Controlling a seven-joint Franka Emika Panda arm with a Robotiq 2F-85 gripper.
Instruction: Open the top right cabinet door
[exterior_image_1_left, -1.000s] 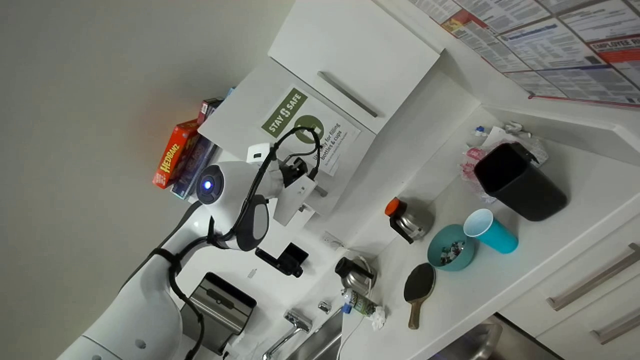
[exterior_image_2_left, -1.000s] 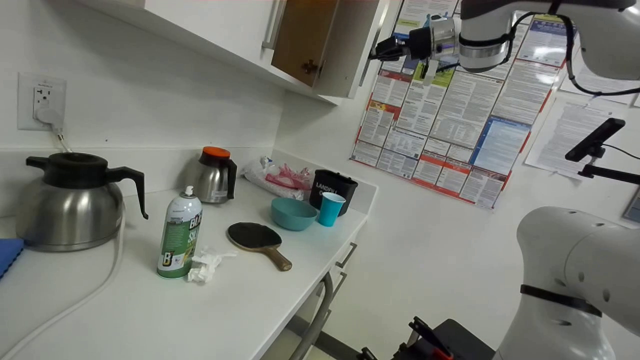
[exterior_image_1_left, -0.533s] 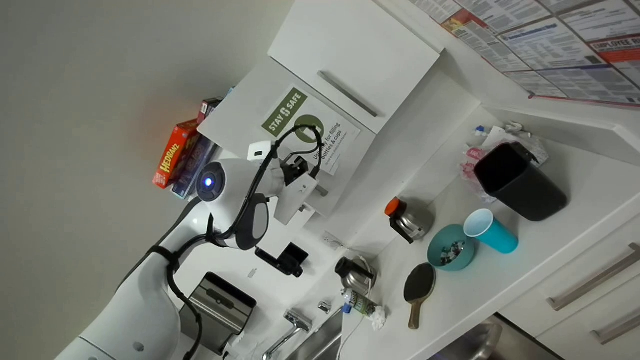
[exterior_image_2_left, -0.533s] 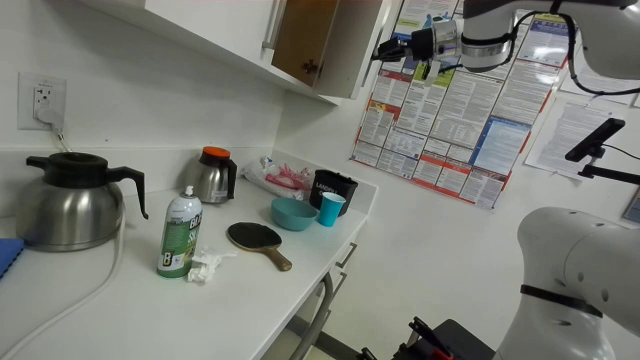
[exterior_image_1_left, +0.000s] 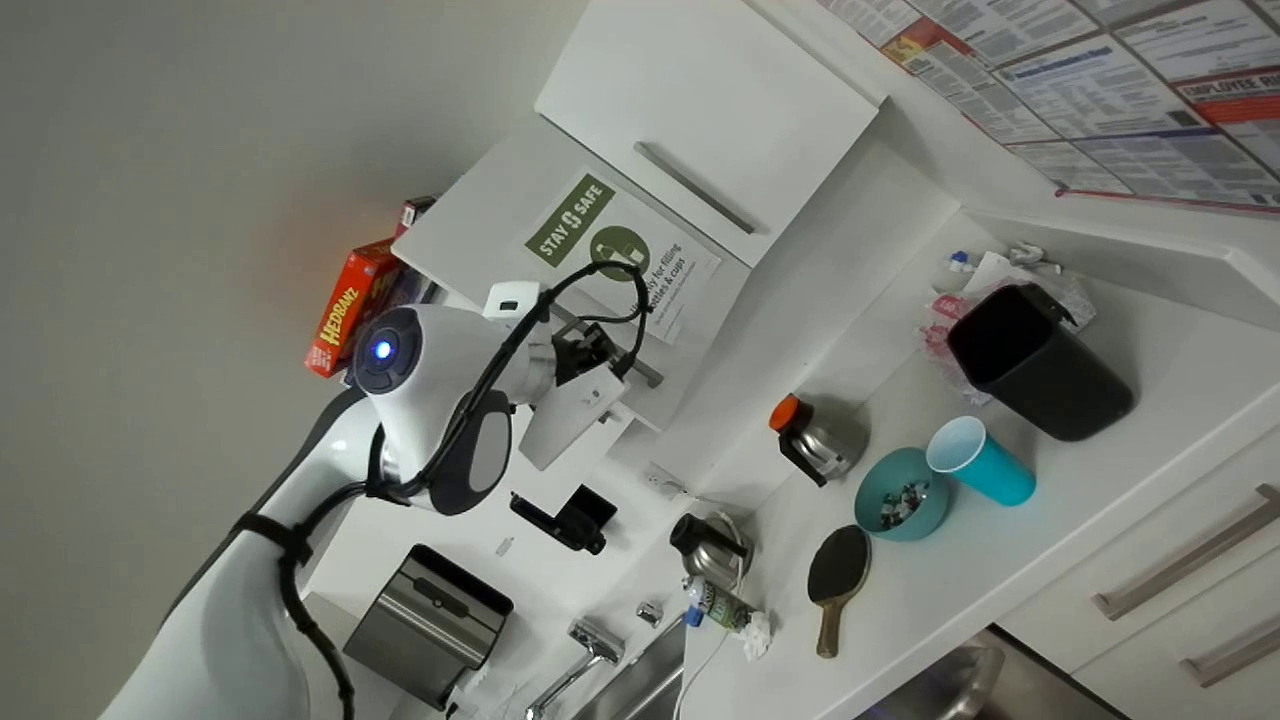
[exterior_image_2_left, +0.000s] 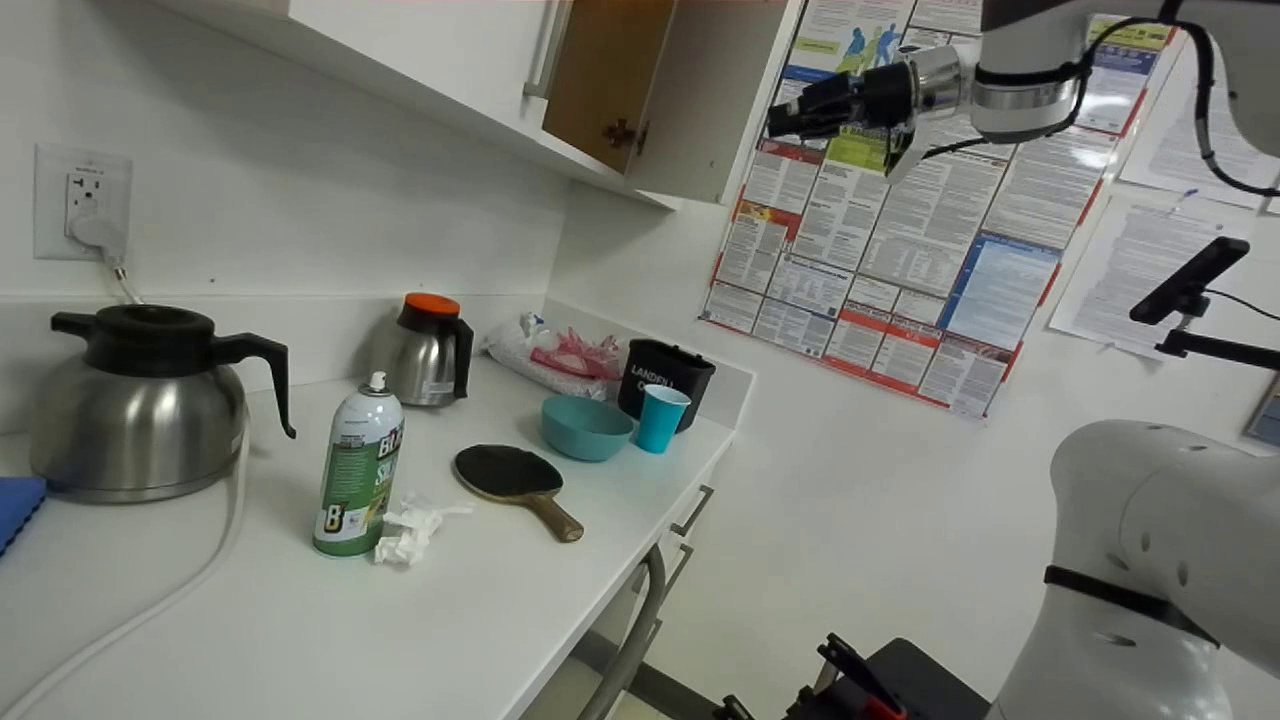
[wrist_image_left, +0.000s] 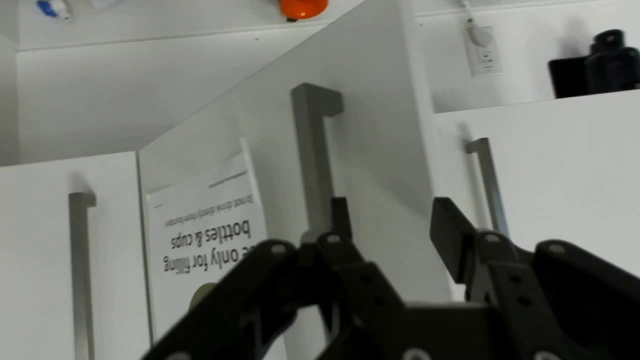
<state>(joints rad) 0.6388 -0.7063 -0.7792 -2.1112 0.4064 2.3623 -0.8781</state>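
Note:
The top right cabinet door (exterior_image_1_left: 490, 215) is flat and white with a green-and-white notice (exterior_image_1_left: 615, 255). It stands swung open, and its inner face (exterior_image_2_left: 712, 110) shows in an exterior view. Its silver bar handle (wrist_image_left: 315, 155) shows in the wrist view, with its lower part hidden behind a finger. My gripper (wrist_image_left: 390, 212) is open with nothing between the fingers. One finger overlaps the handle in the wrist view, the other lies near the door's free edge. In an exterior view the gripper (exterior_image_2_left: 785, 118) is just off the door's edge; contact with the handle cannot be told.
A plain white door (exterior_image_1_left: 715, 110) with a bar handle adjoins this door. Another closed door (wrist_image_left: 560, 175) is beyond its free edge. Game boxes (exterior_image_1_left: 345, 310) sit behind the open door. The counter (exterior_image_2_left: 330, 640) below holds carafes, a bowl, a cup and a paddle.
My gripper has moved back from the door's handle, rightward and slightly down in an exterior view. The door has swung a little wider. The counter items have not moved.

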